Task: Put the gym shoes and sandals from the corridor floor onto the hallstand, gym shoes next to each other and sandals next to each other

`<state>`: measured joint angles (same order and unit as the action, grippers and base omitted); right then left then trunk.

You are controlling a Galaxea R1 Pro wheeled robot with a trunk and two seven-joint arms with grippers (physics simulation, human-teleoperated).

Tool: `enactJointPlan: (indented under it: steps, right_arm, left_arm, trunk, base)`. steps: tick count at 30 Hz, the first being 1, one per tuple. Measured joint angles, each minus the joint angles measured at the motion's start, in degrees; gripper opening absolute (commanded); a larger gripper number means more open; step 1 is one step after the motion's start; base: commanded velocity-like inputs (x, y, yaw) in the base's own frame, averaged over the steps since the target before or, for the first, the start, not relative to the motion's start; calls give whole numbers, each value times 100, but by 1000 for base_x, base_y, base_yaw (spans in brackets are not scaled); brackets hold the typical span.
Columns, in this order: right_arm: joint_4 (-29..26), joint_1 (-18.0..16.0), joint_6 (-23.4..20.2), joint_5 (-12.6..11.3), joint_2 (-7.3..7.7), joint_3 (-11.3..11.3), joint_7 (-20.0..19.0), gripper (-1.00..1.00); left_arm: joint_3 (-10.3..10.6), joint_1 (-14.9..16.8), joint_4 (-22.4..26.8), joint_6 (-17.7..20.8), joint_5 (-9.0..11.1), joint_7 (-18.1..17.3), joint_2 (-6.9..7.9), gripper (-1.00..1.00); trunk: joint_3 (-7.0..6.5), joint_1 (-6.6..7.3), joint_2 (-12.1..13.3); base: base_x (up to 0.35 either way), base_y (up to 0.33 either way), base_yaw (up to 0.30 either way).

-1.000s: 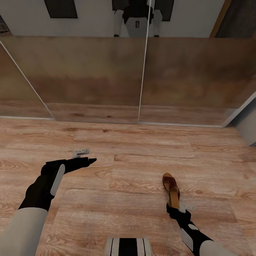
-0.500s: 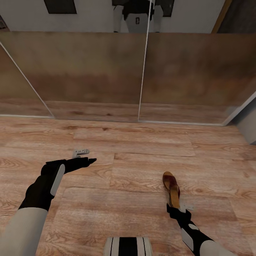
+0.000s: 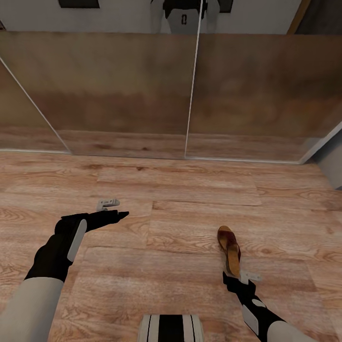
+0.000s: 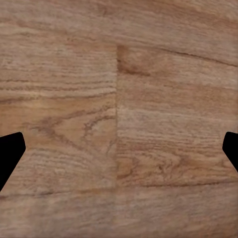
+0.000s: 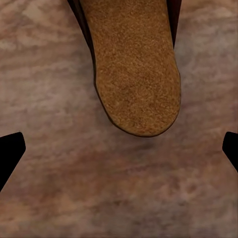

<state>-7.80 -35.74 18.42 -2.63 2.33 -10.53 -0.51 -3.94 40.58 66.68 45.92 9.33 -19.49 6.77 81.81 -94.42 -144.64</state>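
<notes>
Corridor floor (image 3: pixel 190 228): light-brown planks with bold wood grain, matte, staggered board joints visible; the left wrist view shows swirling knot patterns across one seam.

Sandal (image 3: pixel 229 249): one brown open-heel slip-on lying flat on the floor at the right of the head view, toe pointing away from the robot. Wide dark-brown glossy strap over the toe; tan footbed with a fine, suede-like grain and a rounded heel end, seen close in the right wrist view (image 5: pixel 134 64).

Right hand (image 3: pixel 236 279): black, at the end of a black-and-white forearm, poised just at the sandal's heel. In the wrist view its two dark fingertips (image 5: pixel 10 151) stand wide apart at either edge, released, with the heel of the sandal between and ahead of them, untouched.

Left hand (image 3: pixel 116 216): black, slim, pointing inward above bare planks, well apart from the sandal. Wrist view shows the fingertips (image 4: pixel 10 153) spread wide, released, nothing between them.

Mirrored doors (image 3: pixel 118 95): tall smooth panels with thin pale frames, reflecting the floor and the robot's white-and-black torso.

Small grey fitting (image 3: pixel 107 204): pale, blocky, just beyond the left hand.
</notes>
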Motion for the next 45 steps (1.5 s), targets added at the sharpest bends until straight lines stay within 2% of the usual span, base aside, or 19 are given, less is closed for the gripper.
enactJointPlan:
  steps: [4,6,12,18,25,45]
  right_arm:
    - [0,0,0,0,28,-1,2,100]
    - [0,0,0,-4,149,-4,-1,100]
    - [0,0,0,-7,249,-1,-4,100]
    - [0,0,0,-8,266,0,-5,100]
    - [-1,0,0,-7,261,2,-11,100]
    - [-3,0,0,-5,260,3,-13,100]
  left_arm:
    - [1,0,0,0,-3,0,0,100]
    - [3,0,0,0,-3,0,0,100]
    - [5,0,0,0,0,0,-4,100]
    - [11,0,-2,0,0,0,-8,100]
    - [129,0,-9,0,0,-8,-9,100]
    - [146,0,-9,0,-1,-4,-9,100]
  trunk:
    - [112,-11,-5]
    - [166,-16,-8]
    - [177,-15,-8]
    - [179,-15,-8]
    - [179,-14,-8]
    - [179,-13,-8]
  base:
    - [0,0,0]
    - [0,0,0]
    - [0,0,0]
    - [0,0,0]
    - [70,0,0]
    - [50,0,0]
